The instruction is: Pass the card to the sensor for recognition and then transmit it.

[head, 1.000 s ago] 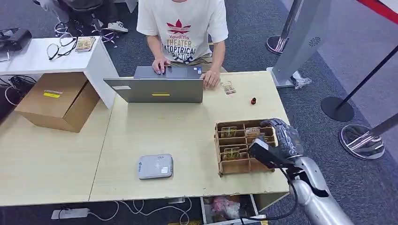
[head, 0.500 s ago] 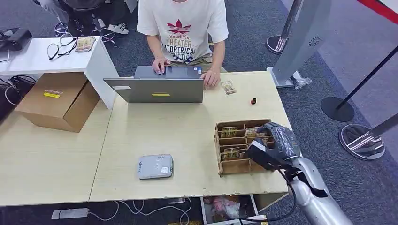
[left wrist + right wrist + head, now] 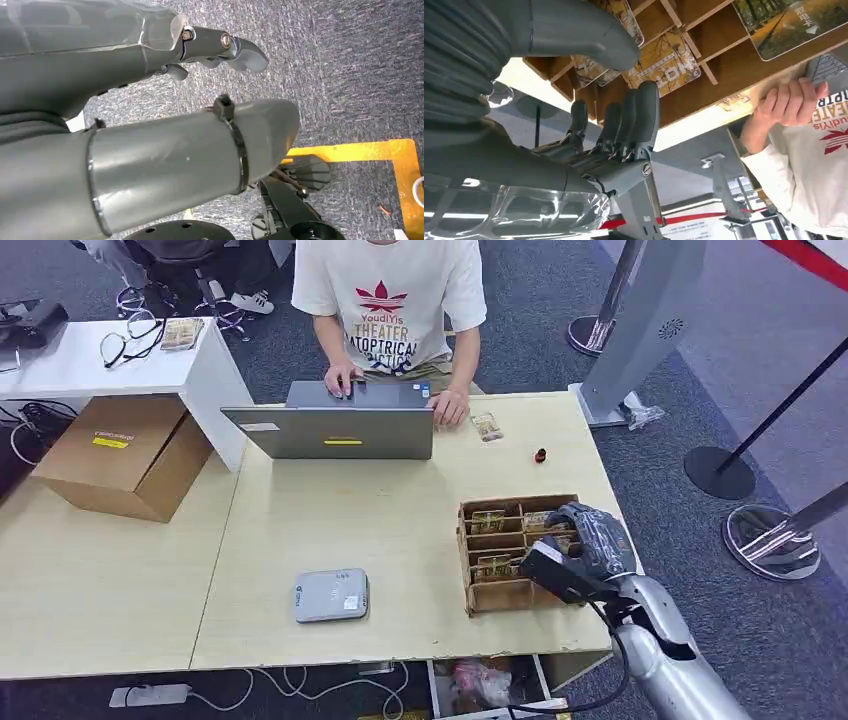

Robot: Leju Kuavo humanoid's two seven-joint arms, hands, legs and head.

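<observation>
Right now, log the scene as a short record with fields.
right robot hand: over the card box, fingers apart, holding nothing
left robot hand: hanging over carpet, holding nothing
card box: wooden, divided, cards in several slots
sensor: grey, flat on the table, left of the box
loose card: on the table by the person's hand
person: seated at a laptop

I see yellow-printed cards (image 3: 664, 72) standing upright in the wooden tray (image 3: 505, 595) just under my right hand (image 3: 590, 540); the grey sensor (image 3: 331, 595) sits well apart leftward.
</observation>
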